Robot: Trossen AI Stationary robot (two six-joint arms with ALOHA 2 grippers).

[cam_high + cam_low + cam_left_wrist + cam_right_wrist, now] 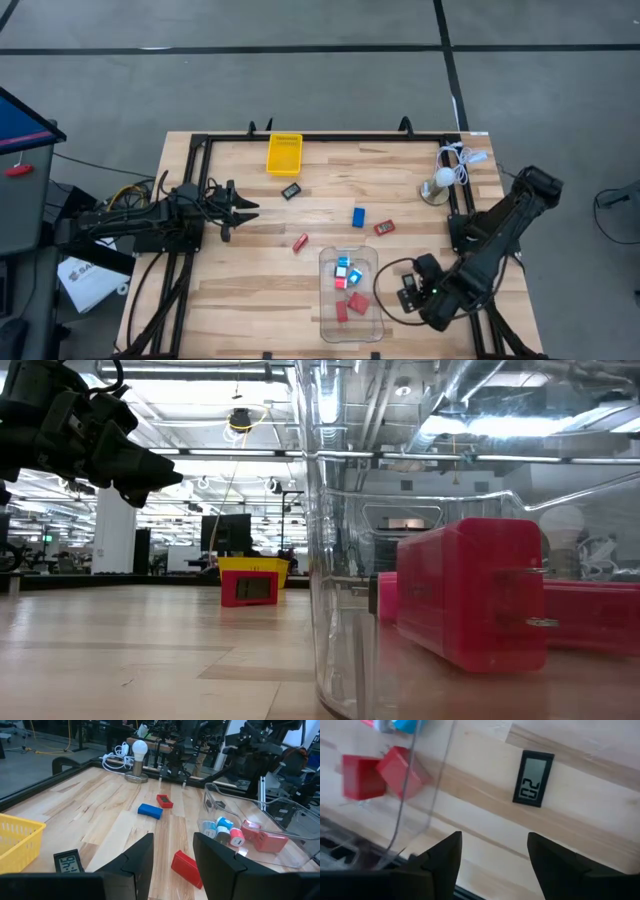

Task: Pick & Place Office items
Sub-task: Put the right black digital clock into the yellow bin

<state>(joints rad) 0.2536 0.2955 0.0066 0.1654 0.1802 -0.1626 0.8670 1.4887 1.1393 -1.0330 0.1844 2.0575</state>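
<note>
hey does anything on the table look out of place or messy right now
Nothing looks spilled or damaged. Some office items simply lie loose on the wood outside the clear bin: a blue block, two red pieces, and a black rectangle near the yellow tray.

Red blocks and white-cyan bits in clear bin (others scattered on table).

Grey floor, bright ceiling lights

A small black rectangle with a pale screen lay on the wooden table. Its screen showed the number 20. Nothing else could be read.
</note>
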